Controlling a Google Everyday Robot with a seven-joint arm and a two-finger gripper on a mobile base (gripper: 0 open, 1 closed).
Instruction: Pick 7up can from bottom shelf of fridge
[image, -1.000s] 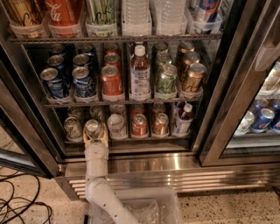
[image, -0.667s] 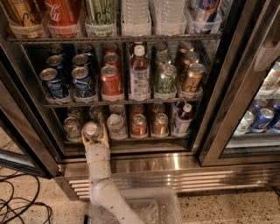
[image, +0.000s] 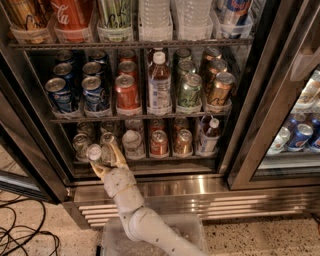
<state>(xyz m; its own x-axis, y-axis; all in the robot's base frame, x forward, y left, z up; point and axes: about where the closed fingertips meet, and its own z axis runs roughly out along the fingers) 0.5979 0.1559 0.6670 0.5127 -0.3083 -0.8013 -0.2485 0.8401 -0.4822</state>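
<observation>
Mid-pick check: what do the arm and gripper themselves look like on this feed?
The gripper, at the front of the bottom shelf around the 7up can, has pale cream curved fingers on a rounded off-white wrist. The arm is smooth, white and tubular with a bulbous joint; no cables show.

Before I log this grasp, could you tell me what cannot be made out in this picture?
Camera view:
1. Label of the can: blurred, partly covered by the hand, shut on it before the left end of the bottom shelf.
2. The rear cans there: hidden by front ones.
3. The top-row cans and cups: cut by the upper edge.
</observation>
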